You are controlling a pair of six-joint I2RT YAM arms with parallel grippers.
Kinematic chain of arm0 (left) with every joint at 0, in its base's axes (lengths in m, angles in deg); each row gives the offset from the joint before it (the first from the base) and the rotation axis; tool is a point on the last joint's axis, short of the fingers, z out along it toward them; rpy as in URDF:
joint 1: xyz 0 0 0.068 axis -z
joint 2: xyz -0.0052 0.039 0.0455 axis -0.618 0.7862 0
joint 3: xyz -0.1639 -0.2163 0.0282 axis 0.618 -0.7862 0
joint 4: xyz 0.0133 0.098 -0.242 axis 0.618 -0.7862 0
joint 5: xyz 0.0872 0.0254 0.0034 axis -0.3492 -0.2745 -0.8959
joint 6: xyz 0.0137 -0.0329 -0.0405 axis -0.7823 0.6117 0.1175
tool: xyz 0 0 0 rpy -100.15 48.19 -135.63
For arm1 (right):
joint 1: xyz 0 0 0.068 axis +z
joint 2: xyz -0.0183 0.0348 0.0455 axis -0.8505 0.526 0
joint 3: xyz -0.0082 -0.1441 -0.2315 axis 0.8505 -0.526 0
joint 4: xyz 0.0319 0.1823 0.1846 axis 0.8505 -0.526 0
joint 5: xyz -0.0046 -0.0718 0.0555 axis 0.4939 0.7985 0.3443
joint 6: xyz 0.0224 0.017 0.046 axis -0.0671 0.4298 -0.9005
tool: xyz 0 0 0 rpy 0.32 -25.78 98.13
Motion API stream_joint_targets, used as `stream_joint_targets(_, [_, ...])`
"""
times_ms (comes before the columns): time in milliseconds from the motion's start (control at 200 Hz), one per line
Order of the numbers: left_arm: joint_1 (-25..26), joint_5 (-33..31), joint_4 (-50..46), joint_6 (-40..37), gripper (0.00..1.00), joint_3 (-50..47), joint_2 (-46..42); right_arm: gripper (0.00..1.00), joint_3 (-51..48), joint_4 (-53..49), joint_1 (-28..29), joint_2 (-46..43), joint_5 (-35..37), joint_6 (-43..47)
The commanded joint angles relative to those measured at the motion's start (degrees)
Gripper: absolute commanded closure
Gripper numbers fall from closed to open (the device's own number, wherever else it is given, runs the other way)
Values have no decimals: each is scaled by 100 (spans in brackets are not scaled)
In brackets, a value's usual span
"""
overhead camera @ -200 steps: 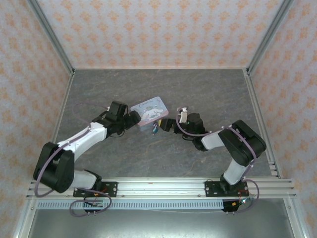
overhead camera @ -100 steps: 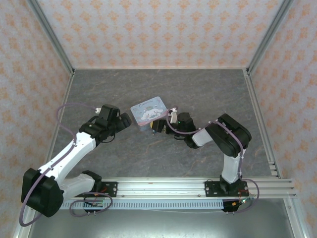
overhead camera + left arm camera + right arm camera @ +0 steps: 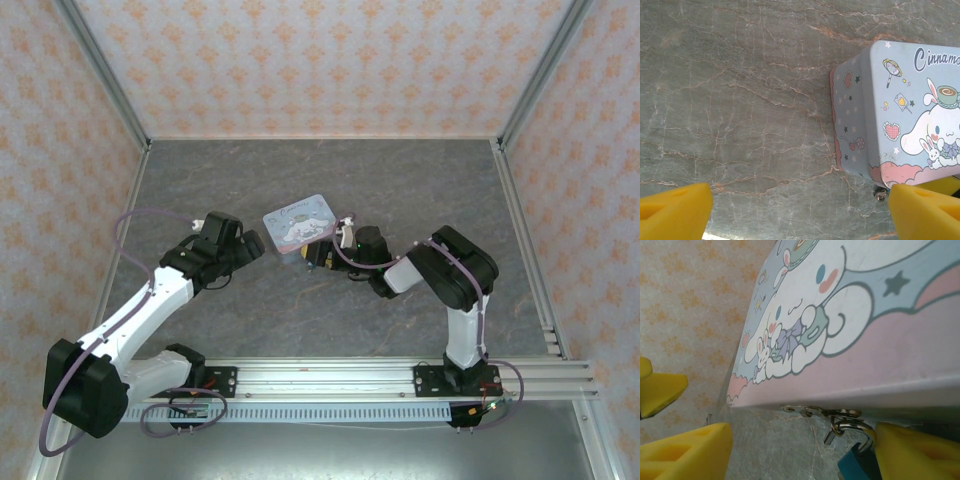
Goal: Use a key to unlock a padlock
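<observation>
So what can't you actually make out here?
- Padlock, right wrist view: body cut off by bottom edge, partly behind a yellow finger.
- Keyhole, any key: beyond that edge.
- Top view: padlock too small, at the right gripper's tip.
- Tin, left wrist view: cut by right edge.

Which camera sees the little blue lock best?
Right wrist camera: the padlock hangs close up, teal body and silver shackle, under the tin. Left wrist shows a silver bit at the tin's corner. From the top it's too small to tell.
</observation>
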Motion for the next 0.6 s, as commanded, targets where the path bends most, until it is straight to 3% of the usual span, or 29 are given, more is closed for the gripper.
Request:
stream_joint_targets(0, [-14,-287,-243,-4,9,46,-14,32,15,201,14,38,-159,79])
stream_joint_targets(595, [-17,-270,-221,-4,9,20,34,62,20,-340,-44,-152,-99,377])
